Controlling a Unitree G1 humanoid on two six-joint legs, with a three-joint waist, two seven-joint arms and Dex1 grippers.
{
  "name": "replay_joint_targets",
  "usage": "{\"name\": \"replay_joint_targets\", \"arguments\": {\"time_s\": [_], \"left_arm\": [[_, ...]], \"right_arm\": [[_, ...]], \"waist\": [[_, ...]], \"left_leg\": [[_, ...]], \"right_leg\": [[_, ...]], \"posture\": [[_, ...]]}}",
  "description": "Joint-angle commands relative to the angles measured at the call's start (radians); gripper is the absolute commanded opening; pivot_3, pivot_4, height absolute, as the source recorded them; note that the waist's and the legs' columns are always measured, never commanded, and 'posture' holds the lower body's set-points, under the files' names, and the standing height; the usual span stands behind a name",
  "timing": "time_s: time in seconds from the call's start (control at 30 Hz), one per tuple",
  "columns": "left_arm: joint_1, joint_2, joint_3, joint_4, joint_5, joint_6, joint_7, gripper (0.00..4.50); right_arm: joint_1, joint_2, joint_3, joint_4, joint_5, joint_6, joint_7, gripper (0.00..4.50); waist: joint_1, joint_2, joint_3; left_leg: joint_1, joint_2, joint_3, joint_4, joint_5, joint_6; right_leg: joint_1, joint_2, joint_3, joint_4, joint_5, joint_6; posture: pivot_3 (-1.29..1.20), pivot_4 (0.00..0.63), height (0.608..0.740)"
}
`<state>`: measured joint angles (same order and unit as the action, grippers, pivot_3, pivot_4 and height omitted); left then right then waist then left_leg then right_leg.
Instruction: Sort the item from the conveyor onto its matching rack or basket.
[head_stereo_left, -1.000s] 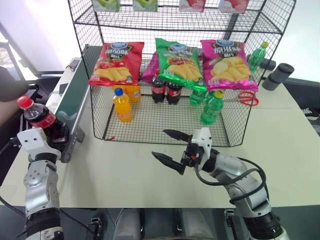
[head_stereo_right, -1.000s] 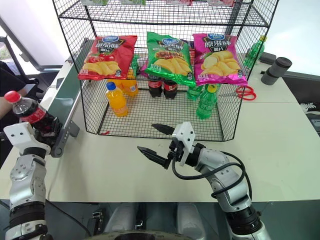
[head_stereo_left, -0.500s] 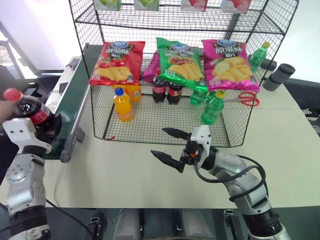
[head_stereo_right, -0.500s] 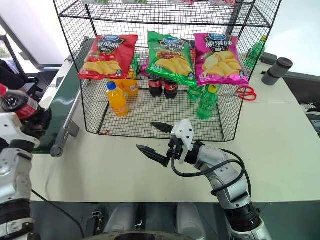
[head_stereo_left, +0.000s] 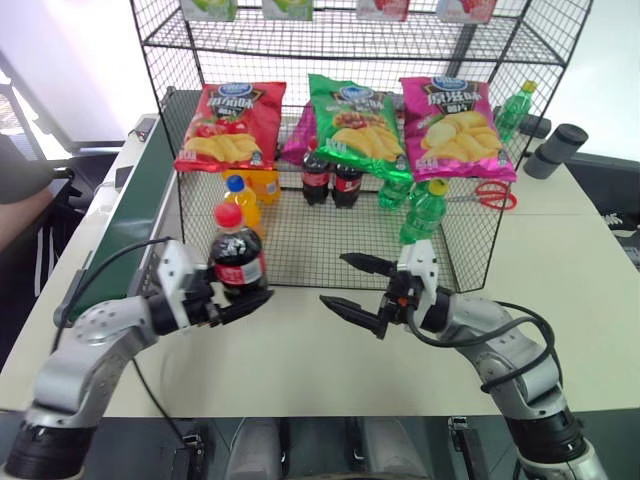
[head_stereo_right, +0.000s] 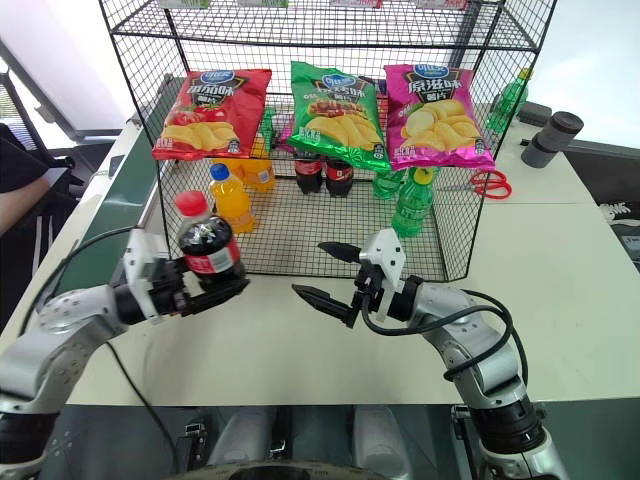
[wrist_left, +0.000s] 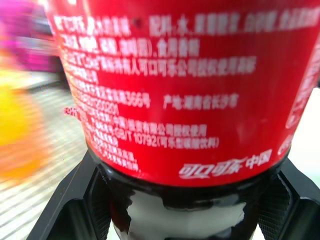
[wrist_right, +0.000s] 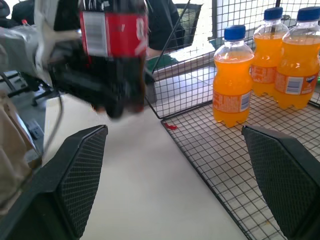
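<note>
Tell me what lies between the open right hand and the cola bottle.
Nothing: in the left eye view only bare table separates the right hand from the cola bottle.

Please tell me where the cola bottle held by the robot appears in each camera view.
Left eye: cola bottle left of centre, in the left hand.
Right eye: left of centre.
Left wrist: its red label, close up.
Right wrist: upper left.
Shared landmark: orange soda bottle on the rack floor.

The cola bottle (wrist_left: 175, 100) is showing white Chinese print on its red label: "可口可乐中国" near the label's lower edge, above it "10792" within smaller lines too blurred to read. Chip bag lettering cannot be read.
</note>
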<state>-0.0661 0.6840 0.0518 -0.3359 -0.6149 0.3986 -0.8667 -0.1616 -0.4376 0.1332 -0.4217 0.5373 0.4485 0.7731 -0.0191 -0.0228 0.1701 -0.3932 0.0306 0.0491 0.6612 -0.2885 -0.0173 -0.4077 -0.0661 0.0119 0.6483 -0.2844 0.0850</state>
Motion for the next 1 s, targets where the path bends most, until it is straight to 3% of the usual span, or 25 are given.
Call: {"name": "replay_joint_targets", "arguments": {"time_s": [0.03, 0.27, 0.6, 0.73, 0.87, 0.93, 0.97, 1.0], "left_arm": [[-0.102, -0.048, -0.094, 0.044, 0.067, -0.074, -0.068, 3.06], [-0.24, -0.134, -0.263, 0.143, 0.164, -0.159, -0.214, 3.06], [-0.298, -0.216, -0.312, 0.226, 0.233, -0.228, -0.265, 3.06], [-0.303, -0.229, -0.308, 0.213, 0.24, -0.208, -0.255, 3.06], [-0.303, -0.226, -0.295, 0.199, 0.209, -0.13, -0.243, 3.06], [-0.291, -0.218, -0.281, 0.188, 0.195, -0.099, -0.237, 4.12], [-0.281, -0.215, -0.271, 0.186, 0.205, -0.11, -0.228, 4.46], [-0.27, -0.212, -0.263, 0.188, 0.221, -0.126, -0.212, 4.46]], "right_arm": [[-0.034, 0.02, 0.009, -0.061, 0.028, 0.019, -0.013, 4.5], [-0.041, 0.049, 0.013, -0.066, 0.039, 0.039, -0.037, 4.5], [-0.013, 0.057, 0.025, -0.111, 0.067, 0.073, -0.059, 4.5], [-0.015, 0.059, 0.025, -0.107, 0.074, 0.077, -0.058, 3.13], [-0.023, 0.059, 0.028, -0.096, 0.052, 0.061, -0.063, 2.98], [-0.03, 0.065, 0.017, -0.077, 0.04, 0.044, -0.07, 2.98], [-0.034, 0.071, 0.008, -0.064, 0.032, 0.033, -0.078, 2.98], [-0.04, 0.077, -0.002, -0.049, 0.021, 0.019, -0.087, 2.98]], "waist": [[0.003, 0.0, 0.0], [0.004, 0.0, 0.0], [0.006, 0.0, 0.0], [0.006, 0.0, 0.0], [0.006, 0.0, 0.0], [0.006, 0.0, 0.0], [0.006, 0.0, 0.0], [0.005, 0.0, 0.0]], "left_leg": [[0.0, 0.0, 0.0, 0.0, 0.0, 0.0], [-0.003, 0.0, 0.001, 0.001, 0.0, 0.001], [-0.003, 0.001, 0.0, 0.004, 0.0, 0.001], [-0.003, 0.001, 0.0, 0.004, 0.0, 0.001], [-0.003, 0.001, 0.0, 0.004, 0.0, 0.001], [-0.003, 0.001, 0.0, 0.004, 0.0, 0.001], [-0.003, 0.001, 0.0, 0.004, 0.0, 0.001], [-0.003, 0.001, 0.0, 0.004, 0.0, 0.001]], "right_leg": [[0.0, 0.0, 0.0, 0.0, 0.0, 0.0], [-0.001, 0.003, 0.0, -0.001, 0.002, 0.004], [-0.001, 0.01, 0.0, 0.001, 0.002, 0.005], [-0.001, 0.01, 0.0, 0.001, 0.002, 0.005], [-0.001, 0.01, 0.0, 0.001, 0.002, 0.005], [-0.001, 0.01, 0.0, 0.001, 0.002, 0.005], [-0.001, 0.011, 0.0, 0.001, 0.002, 0.005], [-0.001, 0.011, 0.0, 0.001, 0.002, 0.005]], "posture": [[0.0, 0.15, 0.74], [0.0, 0.15, 0.74], [0.0, 0.15, 0.74], [0.0, 0.15, 0.74], [0.0, 0.15, 0.74], [0.0, 0.15, 0.74], [0.0, 0.15, 0.74], [0.0, 0.15, 0.74]]}}
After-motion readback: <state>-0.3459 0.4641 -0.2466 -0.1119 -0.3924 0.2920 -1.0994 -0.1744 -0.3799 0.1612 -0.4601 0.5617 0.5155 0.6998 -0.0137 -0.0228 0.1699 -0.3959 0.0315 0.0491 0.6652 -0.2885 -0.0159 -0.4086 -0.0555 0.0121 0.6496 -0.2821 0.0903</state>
